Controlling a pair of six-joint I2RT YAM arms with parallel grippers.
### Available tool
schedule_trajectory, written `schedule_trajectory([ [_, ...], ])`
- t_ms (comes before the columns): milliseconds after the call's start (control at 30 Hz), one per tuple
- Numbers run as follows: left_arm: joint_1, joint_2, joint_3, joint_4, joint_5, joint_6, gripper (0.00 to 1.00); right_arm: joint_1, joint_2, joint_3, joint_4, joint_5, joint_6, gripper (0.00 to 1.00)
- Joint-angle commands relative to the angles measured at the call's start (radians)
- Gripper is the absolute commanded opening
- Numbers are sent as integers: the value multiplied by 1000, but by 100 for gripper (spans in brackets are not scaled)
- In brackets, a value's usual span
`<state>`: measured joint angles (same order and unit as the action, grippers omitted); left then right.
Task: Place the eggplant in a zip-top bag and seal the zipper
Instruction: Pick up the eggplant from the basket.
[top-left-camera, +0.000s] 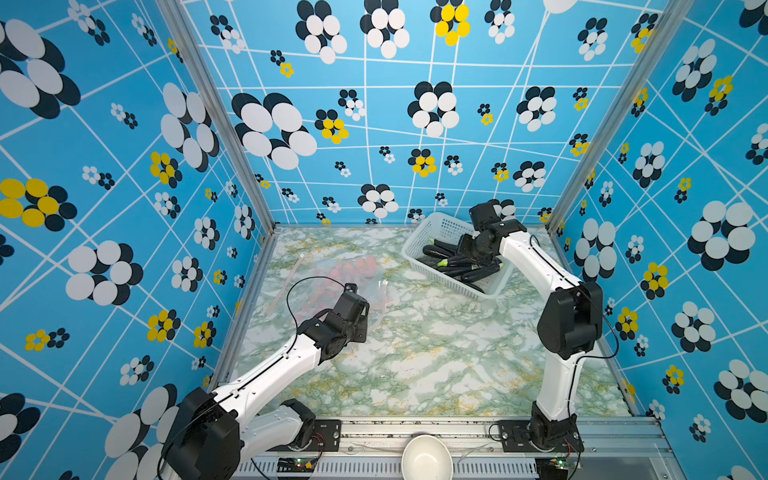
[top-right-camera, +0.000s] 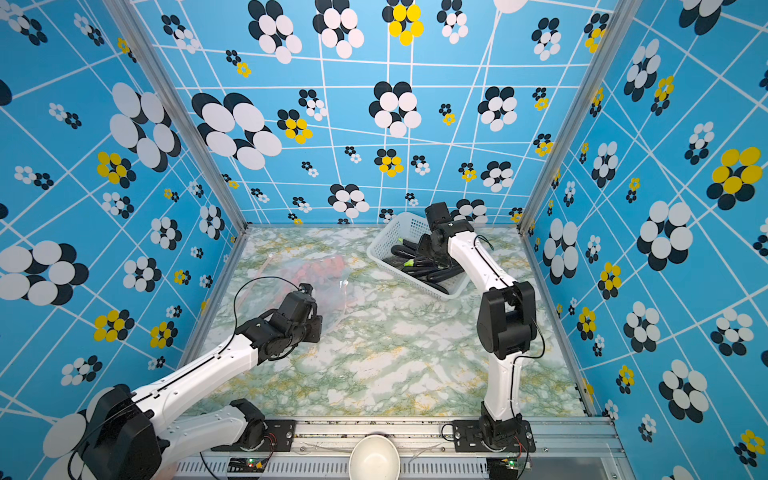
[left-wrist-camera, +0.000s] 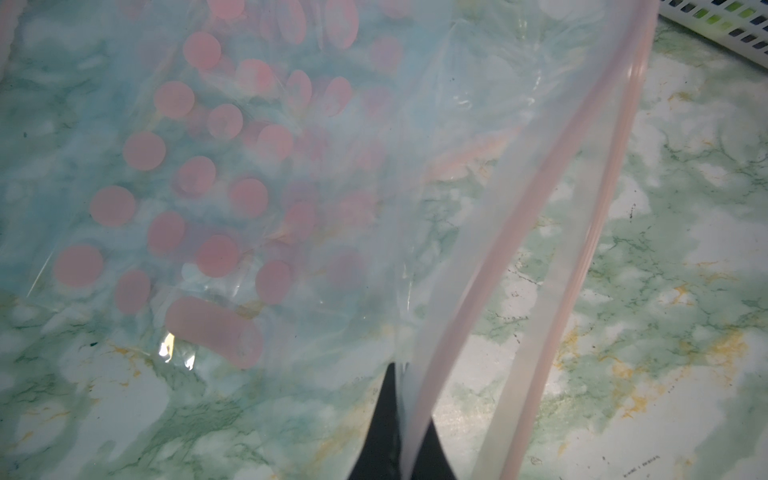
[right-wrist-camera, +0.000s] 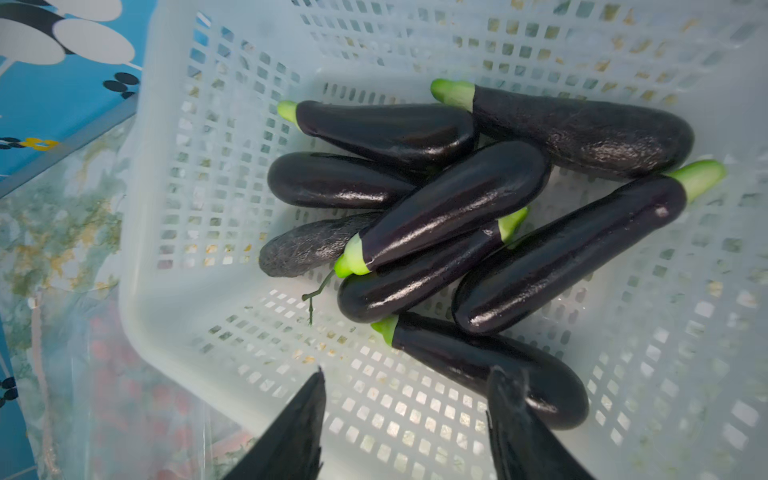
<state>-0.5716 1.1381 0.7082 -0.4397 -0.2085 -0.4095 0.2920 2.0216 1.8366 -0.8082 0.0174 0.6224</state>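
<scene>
Pinching the rim of the zip-top bag (left-wrist-camera: 291, 166), the left claw (left-wrist-camera: 405, 399) is clamped together on the clear plastic right at the pink zipper strip (left-wrist-camera: 540, 208). The bag, printed with pink dots, lies on the left half of the marbled green surface (top-left-camera: 436, 353) in both top views, and its two zipper lips stand apart near the claw. To the right, at the far side of the surface, sits a white lattice basket (top-left-camera: 419, 237), apart from the bag. All the eggplants (right-wrist-camera: 457, 199) lie piled inside it, dark purple with green stem ends, crossing one another; none is in the bag. The right claw (right-wrist-camera: 409, 372) hangs over the basket with its fingers spread apart and gripping nothing. One finger (right-wrist-camera: 511, 415) overlaps the nearest eggplant (right-wrist-camera: 552, 386) in the wrist view; whether they touch I cannot tell. A white bowl (top-left-camera: 426, 457) rests on the front rail.
</scene>
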Motion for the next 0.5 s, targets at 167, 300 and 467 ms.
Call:
schedule_trajectory([
  [167,-3,32,-9,22,-5,-12,0,-23,109,42,163,-46,235,66],
  [300,-4,54,4,26,-2,-1,0,-31,124,15,240,-40,326,67],
  [467,-4,79,10,44,11,-3,0,-40,141,-34,344,-36,436,68],
])
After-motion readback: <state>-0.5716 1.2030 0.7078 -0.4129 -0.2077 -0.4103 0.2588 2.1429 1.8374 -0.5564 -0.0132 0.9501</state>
